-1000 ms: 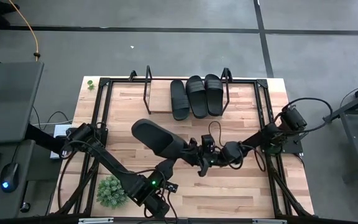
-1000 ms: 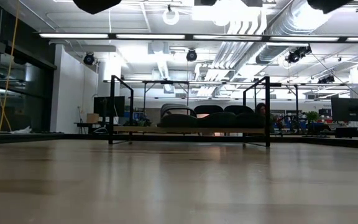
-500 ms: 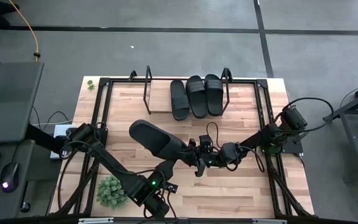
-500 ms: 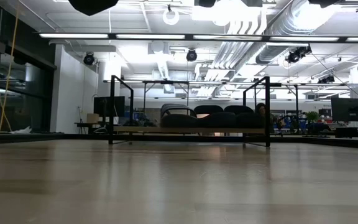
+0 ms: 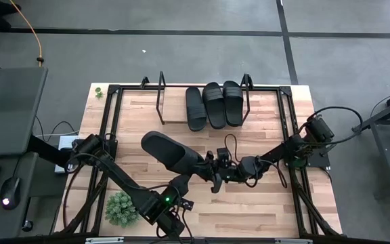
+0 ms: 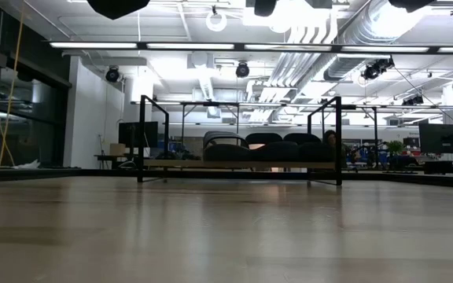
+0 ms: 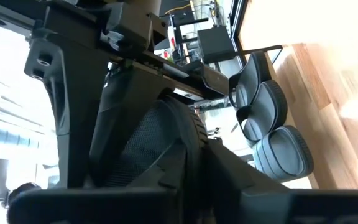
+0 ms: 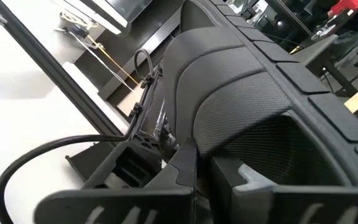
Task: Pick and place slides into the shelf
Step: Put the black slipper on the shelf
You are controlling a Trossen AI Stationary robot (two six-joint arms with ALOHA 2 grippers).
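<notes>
both hands meet mid-tabletop [image 5: 141, 108]: left hand [image 5: 189, 172] and right hand [image 5: 230, 171] each clamp the fourth slide [image 5: 171, 152], three slides [image 5: 213, 105] sitting on the shelf [image 5: 171, 108].

Shelf [image 5: 171, 108]: we find it at the upper centre of the table [image 5: 317, 210].
Three slides [image 5: 213, 104]: we see them side by side on the shelf's right half.
Fourth slide [image 5: 171, 152]: centre of frame, below the shelf, left of both grippers.
Left gripper [image 5: 189, 172]: at that slide's right end.
Right gripper [image 5: 230, 171]: just right of the left one.
Plant [image 5: 121, 208]: lower left of the table.
</notes>
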